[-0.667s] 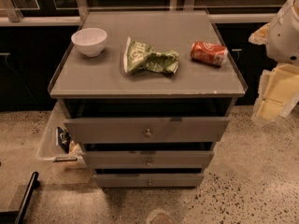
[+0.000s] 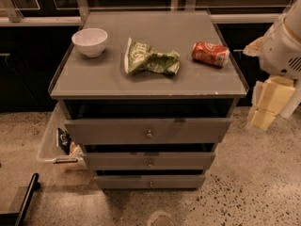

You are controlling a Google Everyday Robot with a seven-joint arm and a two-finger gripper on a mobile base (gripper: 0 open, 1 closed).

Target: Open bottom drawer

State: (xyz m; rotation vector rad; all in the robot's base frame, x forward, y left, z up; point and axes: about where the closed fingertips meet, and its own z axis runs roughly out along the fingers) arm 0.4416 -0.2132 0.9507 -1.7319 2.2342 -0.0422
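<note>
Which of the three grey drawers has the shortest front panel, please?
The bottom drawer, lowest of all: its front is slimmer and narrower than the other two. The tool hangs right of the cabinet, apart from it.

Cabinet top point(image 2: 155, 86): bowl point(image 2: 90, 42), bag point(image 2: 150, 58), can point(image 2: 210, 53)

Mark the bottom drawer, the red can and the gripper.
bottom drawer point(image 2: 150, 182): camera view, front panel centre, at the knob.
red can point(image 2: 210, 54): camera view, middle of its side.
gripper point(image 2: 265, 109): camera view, pale tip, right of the cabinet, off the drawers.
</note>
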